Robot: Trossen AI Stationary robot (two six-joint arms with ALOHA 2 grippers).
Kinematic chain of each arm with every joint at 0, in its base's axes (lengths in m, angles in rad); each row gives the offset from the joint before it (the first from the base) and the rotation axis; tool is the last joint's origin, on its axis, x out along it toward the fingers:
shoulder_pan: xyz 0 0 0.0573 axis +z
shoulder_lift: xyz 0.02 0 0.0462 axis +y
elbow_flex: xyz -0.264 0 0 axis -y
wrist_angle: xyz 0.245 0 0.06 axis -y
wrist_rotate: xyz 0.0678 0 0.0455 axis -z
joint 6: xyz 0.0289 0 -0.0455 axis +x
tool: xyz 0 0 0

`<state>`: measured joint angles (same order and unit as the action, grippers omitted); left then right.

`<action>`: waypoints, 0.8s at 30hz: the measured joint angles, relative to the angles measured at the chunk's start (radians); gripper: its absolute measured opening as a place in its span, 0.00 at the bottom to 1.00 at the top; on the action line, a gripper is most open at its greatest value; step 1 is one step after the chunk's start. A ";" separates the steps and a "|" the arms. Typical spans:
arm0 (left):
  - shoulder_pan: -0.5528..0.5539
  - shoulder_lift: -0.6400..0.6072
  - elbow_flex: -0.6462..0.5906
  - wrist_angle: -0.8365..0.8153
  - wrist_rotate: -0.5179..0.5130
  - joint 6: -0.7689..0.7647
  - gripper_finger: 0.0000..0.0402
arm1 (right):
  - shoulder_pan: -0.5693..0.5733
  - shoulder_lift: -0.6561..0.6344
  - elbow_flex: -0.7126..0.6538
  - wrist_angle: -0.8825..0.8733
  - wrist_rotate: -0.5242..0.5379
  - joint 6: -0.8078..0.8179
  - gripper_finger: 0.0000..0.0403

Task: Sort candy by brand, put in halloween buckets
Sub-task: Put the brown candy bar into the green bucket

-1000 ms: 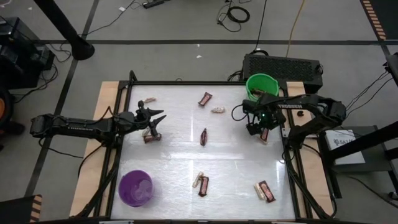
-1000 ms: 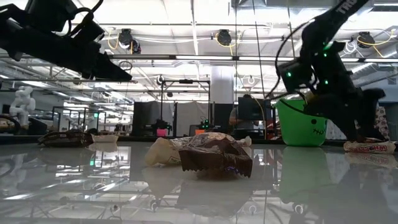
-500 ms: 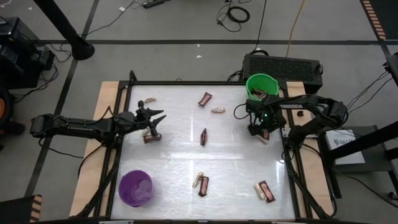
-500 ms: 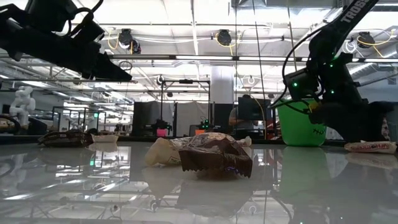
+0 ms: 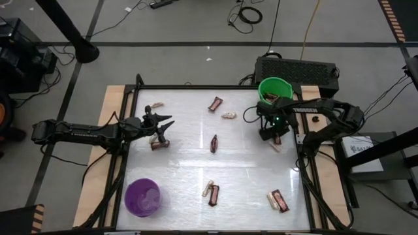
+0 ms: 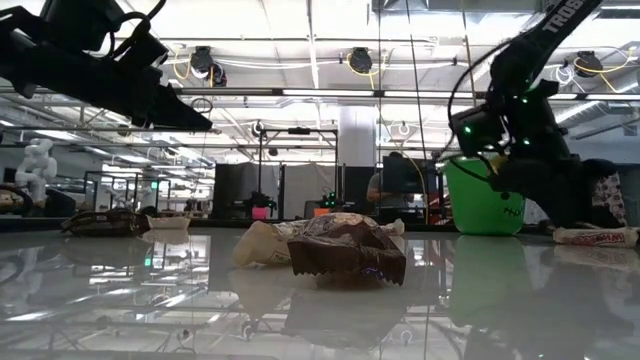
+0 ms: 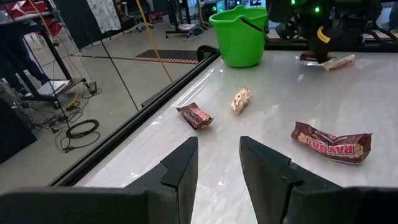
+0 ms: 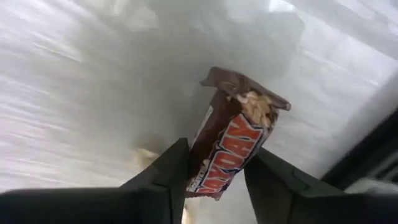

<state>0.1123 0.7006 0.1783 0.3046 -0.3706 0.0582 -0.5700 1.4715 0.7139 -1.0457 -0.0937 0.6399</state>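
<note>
My right gripper (image 5: 273, 134) stands near the table's far right corner, just in front of the green bucket (image 5: 275, 89), and is shut on a red-brown candy bar (image 8: 231, 146). A pale bar (image 5: 276, 145) lies on the table beside it. My left gripper (image 5: 164, 130) waits open at the left, above a bar (image 5: 157, 145), with nothing between its fingers (image 7: 180, 165). The purple bucket (image 5: 142, 197) stands at the near left. More wrapped bars lie about the table. My right gripper pinches the red-brown bar by its two long sides (image 8: 208, 163) between its two fingers. They come steeply from above. The bar's crimped end (image 8: 244, 84) sticks out past the fingertips. Whether the bar still rests on the table I cannot tell.
Loose bars lie at the far middle (image 5: 215, 103) (image 5: 228, 115), the centre (image 5: 214, 143), the near middle (image 5: 211, 192) and the near right (image 5: 279, 200). A dark frame (image 5: 302, 163) rims the table. A black box (image 5: 297, 67) sits behind the green bucket.
My right gripper has shut its fingers on the red-brown bar near the green bucket, staying over the same spot. The pale bar beside it has stayed where it was.
</note>
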 joint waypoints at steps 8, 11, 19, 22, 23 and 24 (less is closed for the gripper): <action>0.000 0.000 0.000 0.000 0.000 0.000 0.32 | 0.007 0.000 0.131 -0.031 -0.009 -0.032 0.32; 0.000 0.000 0.000 0.000 0.000 0.000 0.32 | 0.020 0.000 0.200 -0.052 -0.010 -0.052 0.32; 0.000 0.000 0.000 0.000 0.000 0.000 0.32 | 0.062 -0.001 0.442 -0.139 0.023 -0.080 0.32; 0.000 0.000 0.000 0.000 0.000 0.000 0.32 | 0.063 -0.001 0.537 -0.170 0.119 -0.081 0.32; 0.000 0.000 0.000 0.000 0.000 0.000 0.32 | 0.062 -0.001 0.565 -0.176 0.163 -0.081 0.32; 0.000 0.000 0.000 0.000 0.000 0.000 0.32 | 0.060 -0.001 0.591 -0.180 0.208 -0.079 0.32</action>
<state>0.1124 0.7002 0.1783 0.3046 -0.3706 0.0586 -0.5096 1.4704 1.3052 -1.2253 0.1146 0.5604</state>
